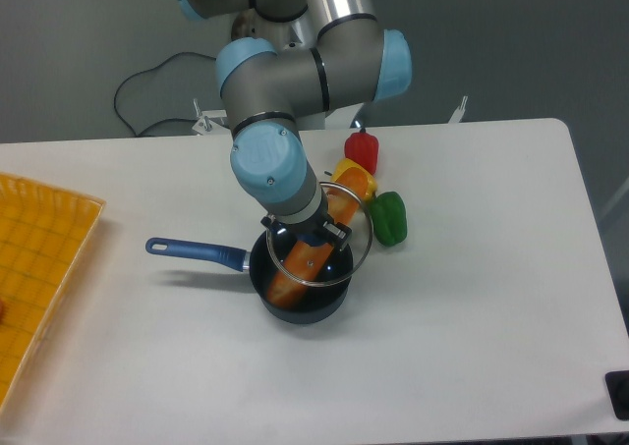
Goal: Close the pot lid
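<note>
Hanging just above the pot (pixel 300 288), slightly below the centre of the frame, the pot lid (pixel 319 237) sits tilted in the grip of the claw (pixel 307 235), which is closed on the lid's central knob; the knob itself is hidden by the wrist. The lid's rim overlaps the pot's opening but leans up toward the right, so it is not seated. A long orange bread loaf lies slanted in the pot, with its upper end sticking out over the far right rim and showing through the glass. That looks like the main obstacle: the lid may well rest on it rather than on the rim. So the carrying part of the task appears nearly done, while levelling the lid, lowering it onto the rim and letting go remain. The pot's blue handle (pixel 195 251) points toward the left of the frame. Just right of the pot lie a green pepper (pixel 389 216), a yellow pepper (pixel 353 179) partly behind the lid, and a red pepper (pixel 362 151) above them. The white bench (pixel 472 298) fills most of the frame, and a yellow tray (pixel 39 258) sits at its left edge. Behind the bench a grey floor shows, with a black cable (pixel 157 91) looping at the upper left.
</note>
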